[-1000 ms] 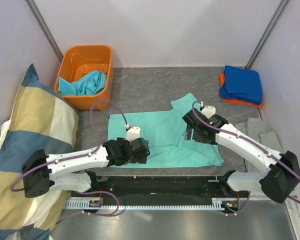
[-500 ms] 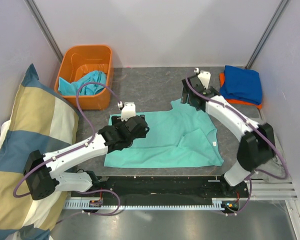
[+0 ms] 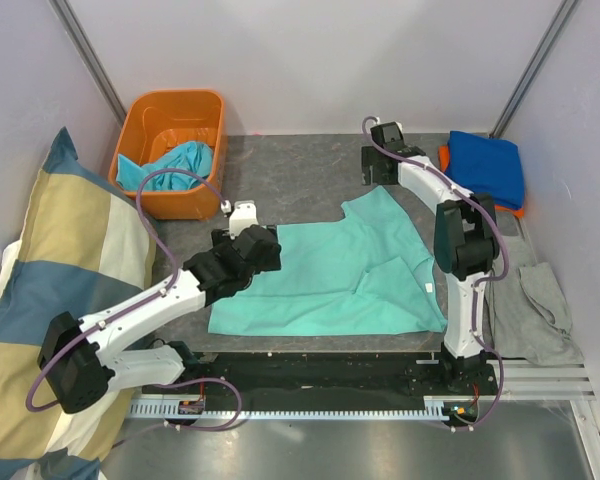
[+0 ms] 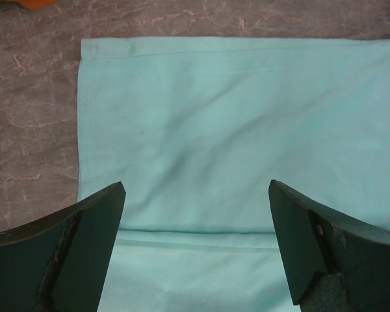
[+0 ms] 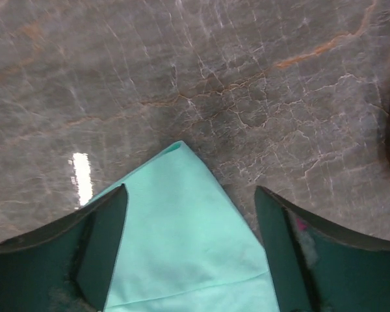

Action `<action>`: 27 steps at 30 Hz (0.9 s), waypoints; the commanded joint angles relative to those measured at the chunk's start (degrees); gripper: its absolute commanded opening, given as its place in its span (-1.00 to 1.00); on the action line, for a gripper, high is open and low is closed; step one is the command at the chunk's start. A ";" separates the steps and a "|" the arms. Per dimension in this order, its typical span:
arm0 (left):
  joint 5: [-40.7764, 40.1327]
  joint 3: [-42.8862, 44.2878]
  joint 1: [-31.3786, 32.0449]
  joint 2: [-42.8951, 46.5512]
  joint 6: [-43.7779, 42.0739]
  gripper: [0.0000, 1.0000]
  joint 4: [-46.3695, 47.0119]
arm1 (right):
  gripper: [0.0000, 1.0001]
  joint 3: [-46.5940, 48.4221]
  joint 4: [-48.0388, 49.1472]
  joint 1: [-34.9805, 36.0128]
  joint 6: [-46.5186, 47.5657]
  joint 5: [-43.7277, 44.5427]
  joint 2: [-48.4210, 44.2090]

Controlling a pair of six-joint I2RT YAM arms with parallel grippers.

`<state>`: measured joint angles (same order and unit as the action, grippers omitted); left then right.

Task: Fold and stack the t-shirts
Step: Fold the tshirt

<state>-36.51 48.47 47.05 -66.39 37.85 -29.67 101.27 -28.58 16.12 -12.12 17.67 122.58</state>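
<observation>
A mint-teal t-shirt (image 3: 325, 275) lies partly folded on the grey table. My left gripper (image 3: 252, 245) is open over its far left corner; in the left wrist view the cloth (image 4: 234, 130) fills the space between the fingers, with a fold line below. My right gripper (image 3: 380, 165) is open over the shirt's far sleeve tip, which shows in the right wrist view (image 5: 182, 221). A royal blue t-shirt (image 3: 485, 165) lies folded on an orange one (image 3: 446, 160) at the far right. Turquoise shirts (image 3: 175, 165) lie crumpled in the orange bin (image 3: 175, 105).
A big blue-and-cream striped pillow (image 3: 50, 300) fills the left side. A grey cloth (image 3: 530, 300) lies at the right edge. Walls stand on three sides. Bare grey table (image 3: 290, 165) lies between the bin and the right gripper.
Both arms have moved away from me. The right gripper went from the shirt's middle to its far sleeve tip; the left went from the near edge to the far left corner.
</observation>
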 commanded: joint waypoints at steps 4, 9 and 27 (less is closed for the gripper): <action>3.02 -3.99 -0.38 2.76 1.53 1.00 1.55 | 0.47 0.94 2.21 -4.16 5.88 -9.58 3.98; 3.29 -4.79 -0.38 2.76 2.14 1.00 1.63 | 0.43 0.24 2.65 -5.04 7.28 -11.87 5.47; 3.02 -5.67 -0.81 2.93 2.14 1.00 1.20 | 0.40 4.46 2.74 -6.01 7.99 -17.50 11.01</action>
<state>-32.84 43.11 46.68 -64.73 38.13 -29.80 102.89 -26.87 10.39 -4.73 2.00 130.74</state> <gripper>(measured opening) 0.996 0.698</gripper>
